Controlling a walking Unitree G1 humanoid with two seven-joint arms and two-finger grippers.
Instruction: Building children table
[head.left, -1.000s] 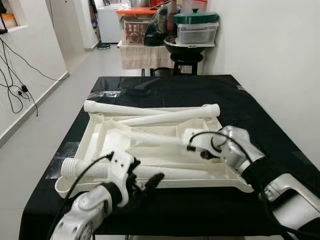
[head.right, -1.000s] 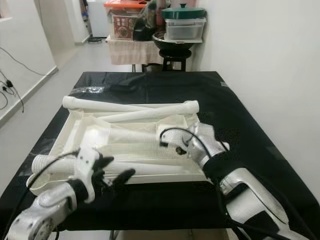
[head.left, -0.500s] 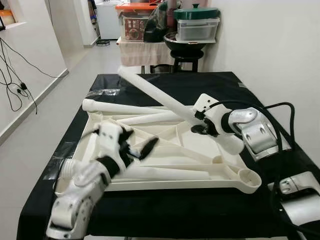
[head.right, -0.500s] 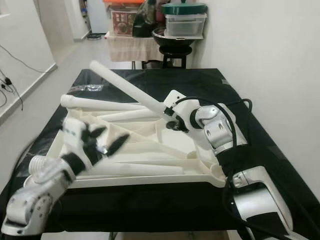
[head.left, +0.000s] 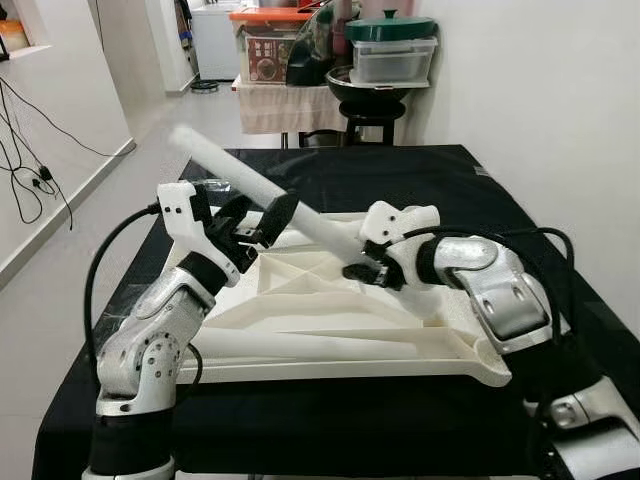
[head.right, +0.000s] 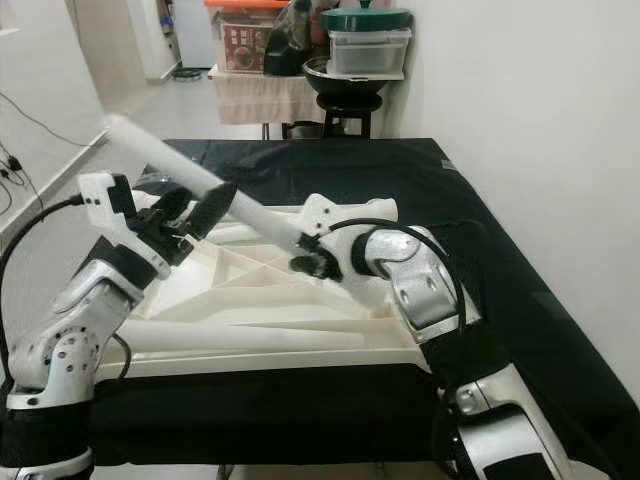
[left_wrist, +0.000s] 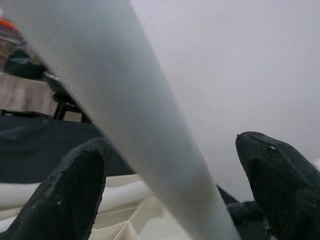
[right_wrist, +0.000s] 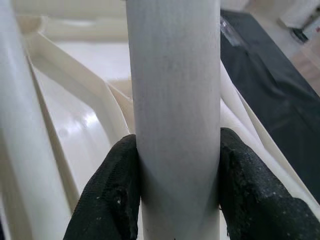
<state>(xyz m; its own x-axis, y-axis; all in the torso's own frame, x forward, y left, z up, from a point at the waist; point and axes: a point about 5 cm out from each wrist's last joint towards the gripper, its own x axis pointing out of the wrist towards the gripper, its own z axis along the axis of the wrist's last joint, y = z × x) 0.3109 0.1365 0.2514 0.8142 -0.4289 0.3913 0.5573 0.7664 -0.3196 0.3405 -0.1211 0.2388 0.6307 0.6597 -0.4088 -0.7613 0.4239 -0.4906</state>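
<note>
Right gripper (head.left: 368, 272) clamps the long white plastic table leg (head.left: 262, 192); left gripper (head.left: 252, 218) (fingers spread, at nine o'clock) could knock it askew

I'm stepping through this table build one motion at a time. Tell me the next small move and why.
Probably close the left gripper on the raised white leg. The right gripper is already shut on the leg lower down, and it slants up above the upturned tabletop. In the left wrist view the leg runs between the open black fingers, so a second hold should steady it.
</note>
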